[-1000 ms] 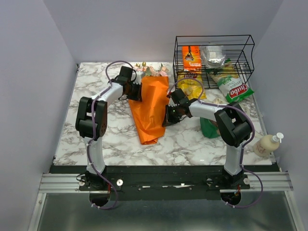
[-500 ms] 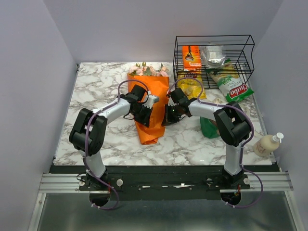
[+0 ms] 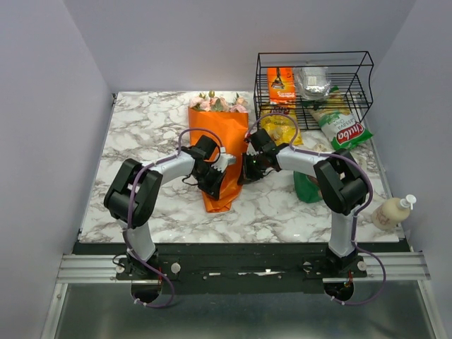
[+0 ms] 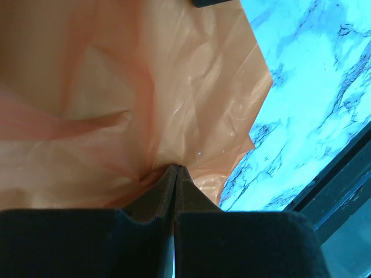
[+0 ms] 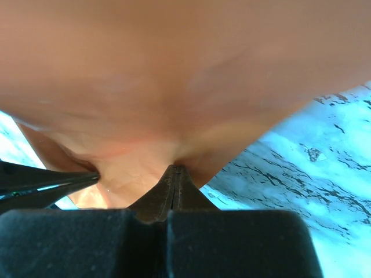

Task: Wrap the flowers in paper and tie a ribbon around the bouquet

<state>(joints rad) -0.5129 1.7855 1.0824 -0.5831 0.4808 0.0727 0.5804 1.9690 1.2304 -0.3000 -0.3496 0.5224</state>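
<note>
The orange paper (image 3: 220, 145) lies as a long cone down the middle of the marble table, its narrow tail toward the arms. The flowers (image 3: 219, 103), pink and cream roses, poke out of its far wide end. My left gripper (image 3: 216, 174) is shut on the paper at its lower middle; creased paper (image 4: 145, 92) puckers at the closed tips (image 4: 175, 168). My right gripper (image 3: 246, 169) is shut on the paper's right edge, and the sheet (image 5: 174, 75) fills that wrist view above its tips (image 5: 174, 168). No ribbon shows in any view.
A black wire basket (image 3: 359, 78) with snack packets stands at the back right. A yellow bag (image 3: 280, 128) and a green-and-white chip bag (image 3: 344, 131) lie in front of it. A green packet (image 3: 306, 189) sits under the right arm, and a cream bottle (image 3: 393, 210) stands at the right edge.
My left gripper left the paper's upper left corner, swung down toward the cone's lower middle and shut on the paper there. The right gripper kept its hold and place.
</note>
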